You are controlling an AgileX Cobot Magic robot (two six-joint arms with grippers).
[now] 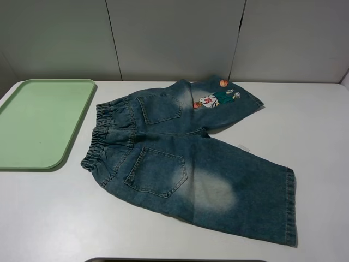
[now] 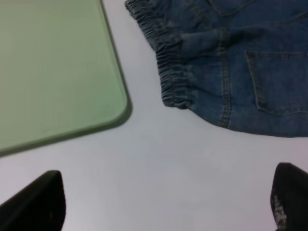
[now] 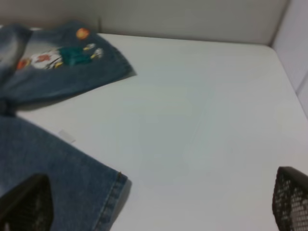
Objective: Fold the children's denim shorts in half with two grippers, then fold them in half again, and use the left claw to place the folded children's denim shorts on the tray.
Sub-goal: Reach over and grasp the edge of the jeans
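Counting what lies on the white surface (image 1: 311, 125) gives one pair of children's denim shorts (image 1: 185, 164) and one light-green tray (image 1: 38, 123); two grippers show, each only as a pair of black fingertips in its own wrist view, and the high view shows neither arm. The shorts lie flat and unfolded with two patch pockets (image 1: 157, 172) facing up. Their ruched waistband (image 1: 103, 136) points toward the tray, close to its rim but apart from it, and both legs run away from it toward the right of the high view, so the long axis runs across the surface from left to right. The legs part in a V: the far leg, bearing the cartoon patch (image 1: 216, 100), angles toward the back wall, and the near leg slants toward the front edge. The left claw (image 2: 161, 202) hangs with its jaws spread wide over bare surface; the waistband's near corner and the tray's rounded corner both lie ahead of it, neither between the jaws. The right gripper (image 3: 159, 202) likewise has its jaws spread wide and empty; the near leg's hem lies just ahead of one finger (image 3: 26, 204), and the patched leg sits farther off.
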